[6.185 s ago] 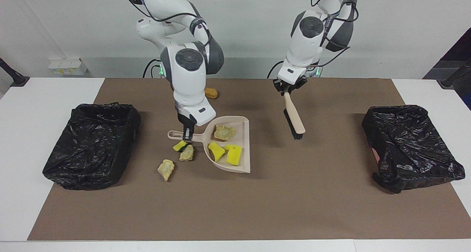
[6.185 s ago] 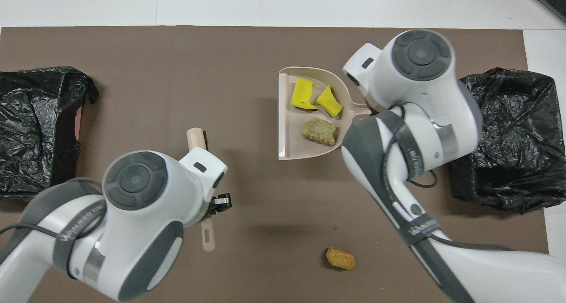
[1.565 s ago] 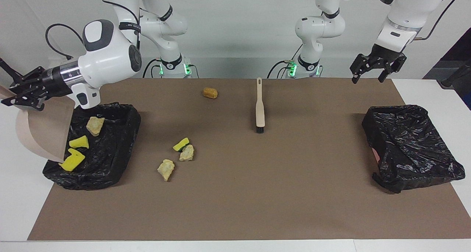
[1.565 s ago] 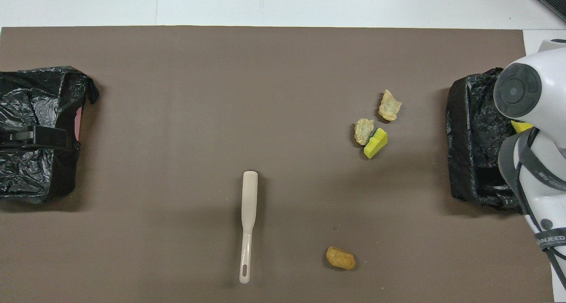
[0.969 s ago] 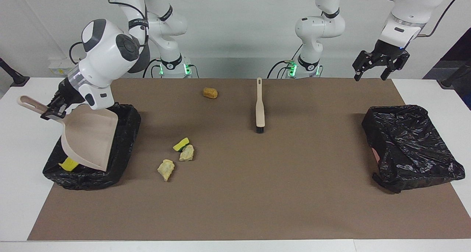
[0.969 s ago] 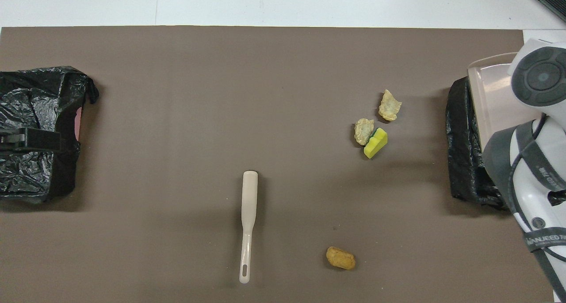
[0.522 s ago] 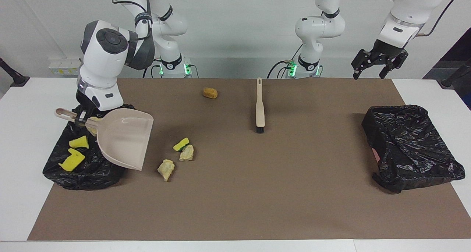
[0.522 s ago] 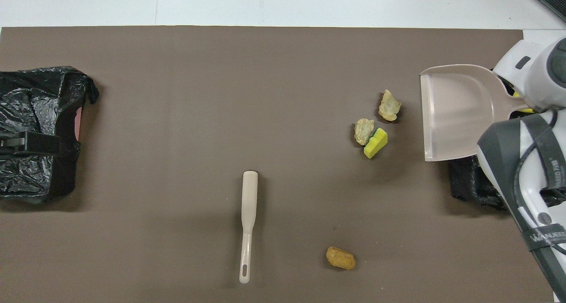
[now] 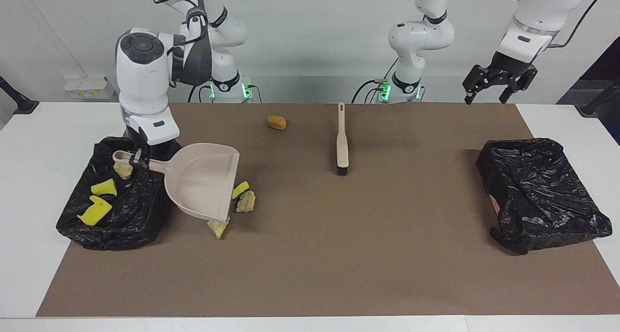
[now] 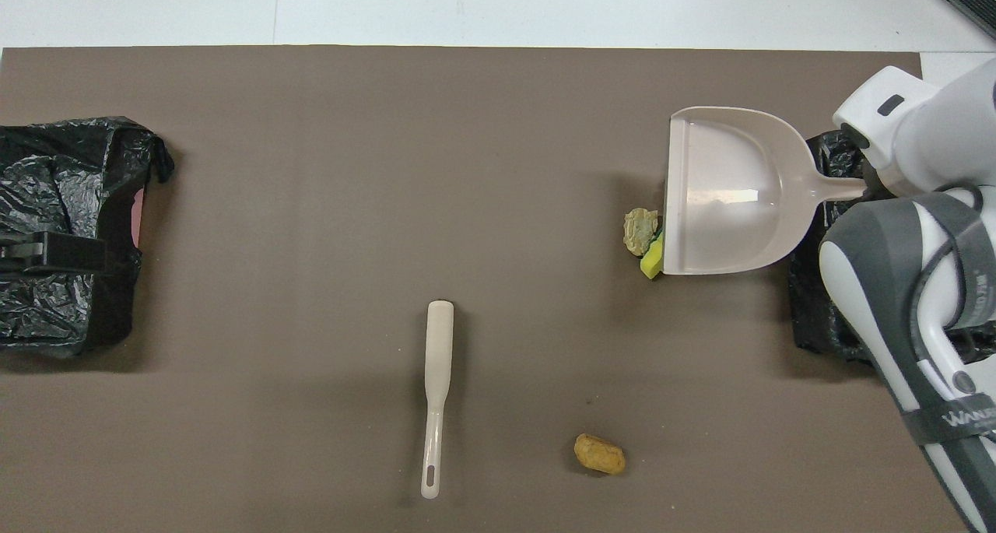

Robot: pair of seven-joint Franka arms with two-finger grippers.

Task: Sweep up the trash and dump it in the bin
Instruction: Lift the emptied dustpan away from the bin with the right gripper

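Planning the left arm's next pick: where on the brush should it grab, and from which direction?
Grip the brush on its bare handle, straight down from above. It lies flat on the mat, handle pointing at the robots, bristles at the end farther from them. The slim handle suits jaws set across it. The open left gripper hangs high near the left bin.

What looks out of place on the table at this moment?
The orange-brown lump lies alone near the robots, apart from the other loose scraps beside the dustpan. The brush lies unheld on the mat while the left gripper hangs open high near the left bin. Nothing looks damaged.
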